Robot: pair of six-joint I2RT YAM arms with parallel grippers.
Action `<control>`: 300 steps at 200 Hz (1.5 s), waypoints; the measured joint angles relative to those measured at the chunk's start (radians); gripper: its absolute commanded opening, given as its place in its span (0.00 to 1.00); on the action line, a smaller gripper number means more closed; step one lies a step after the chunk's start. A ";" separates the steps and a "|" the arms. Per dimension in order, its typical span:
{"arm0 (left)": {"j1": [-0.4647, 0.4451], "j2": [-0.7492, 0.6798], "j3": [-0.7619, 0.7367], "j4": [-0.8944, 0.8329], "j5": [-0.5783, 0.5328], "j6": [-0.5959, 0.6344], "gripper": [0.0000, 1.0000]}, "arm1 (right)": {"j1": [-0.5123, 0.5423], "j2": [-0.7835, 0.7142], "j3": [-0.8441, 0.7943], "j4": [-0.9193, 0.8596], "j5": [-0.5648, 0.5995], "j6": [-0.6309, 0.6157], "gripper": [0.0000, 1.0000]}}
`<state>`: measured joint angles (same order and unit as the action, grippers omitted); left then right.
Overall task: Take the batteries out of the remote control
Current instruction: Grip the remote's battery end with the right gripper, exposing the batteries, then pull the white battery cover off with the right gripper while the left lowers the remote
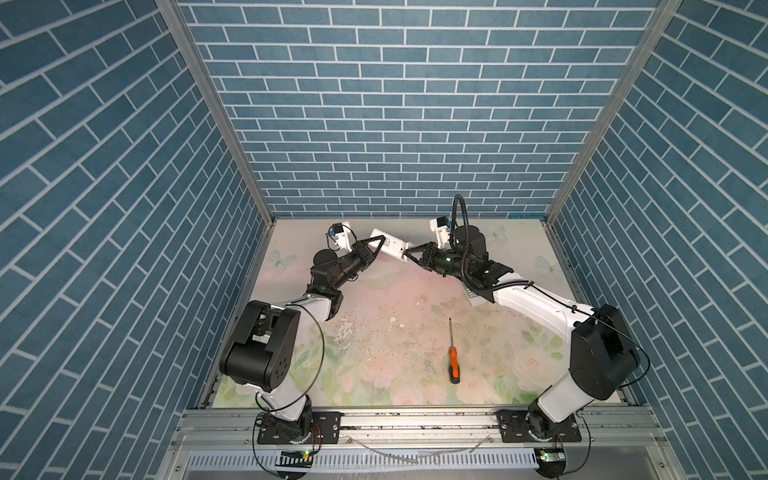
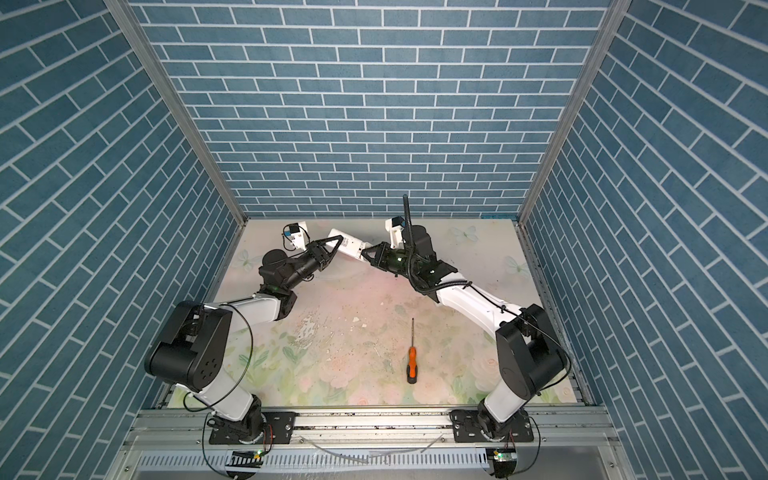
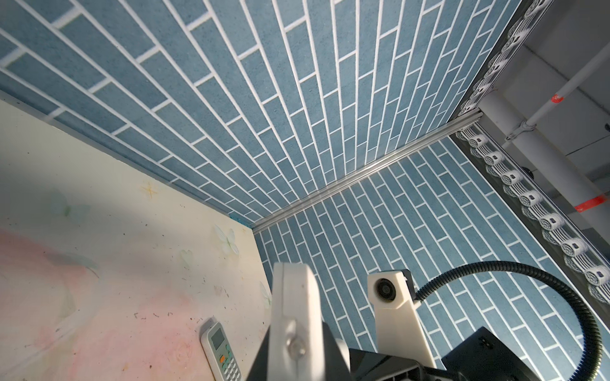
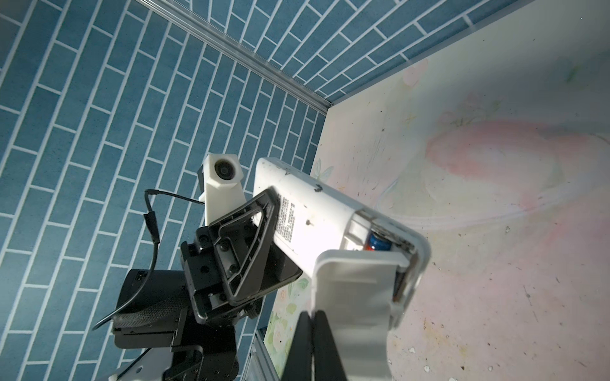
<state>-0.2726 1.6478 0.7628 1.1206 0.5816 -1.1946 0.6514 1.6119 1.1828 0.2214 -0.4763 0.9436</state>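
We see the left hand (image 1: 380, 248) clamped on the white remote's end away from the battery compartment, holding it in the air over the far part of the table (image 1: 386, 332). The right hand (image 1: 407, 257) meets the remote's near end. In the right wrist view its fingers (image 4: 325, 343) are pressed together, right at the battery cover (image 4: 358, 297). We can't tell if a cover edge is pinched between them. The cover is lifted off the compartment, with its far edge still at the remote body. One battery (image 4: 379, 244), blue with a red end, still sits inside the open compartment; the rest of the bay is hidden. A second remote (image 3: 220, 349) lies face up on the table. The orange-handled screwdriver (image 1: 453, 362) lies well apart from both hands, nearer the front edge in both top views.
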 measured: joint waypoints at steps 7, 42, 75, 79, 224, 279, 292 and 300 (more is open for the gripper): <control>0.000 0.001 0.000 0.004 0.000 -0.002 0.00 | -0.001 0.000 0.000 0.000 0.000 0.000 0.00; 0.002 0.002 -0.010 0.024 -0.002 -0.006 0.00 | -0.008 -0.003 0.000 -0.020 0.000 -0.008 0.00; 0.009 0.007 -0.063 0.057 -0.013 -0.005 0.00 | -0.022 -0.028 0.000 -0.138 0.014 -0.065 0.00; 0.009 0.007 -0.074 0.061 -0.016 -0.003 0.00 | -0.025 -0.031 0.002 -0.159 0.019 -0.079 0.00; -0.195 -0.424 -0.502 -0.259 -0.456 0.180 0.00 | -0.075 0.303 0.175 -0.603 0.277 -0.339 0.00; -0.291 -0.606 -0.615 -0.433 -0.711 0.178 0.00 | -0.075 0.344 0.232 -0.642 0.313 -0.370 0.03; -0.308 -0.592 -0.638 -0.447 -0.743 0.166 0.00 | -0.075 0.356 0.232 -0.655 0.317 -0.372 0.09; -0.317 -0.578 -0.647 -0.447 -0.756 0.157 0.00 | -0.075 0.362 0.232 -0.661 0.319 -0.373 0.12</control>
<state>-0.5892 1.0695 0.1162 0.6735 -0.1741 -1.0378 0.5766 1.9736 1.4147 -0.4397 -0.1577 0.5705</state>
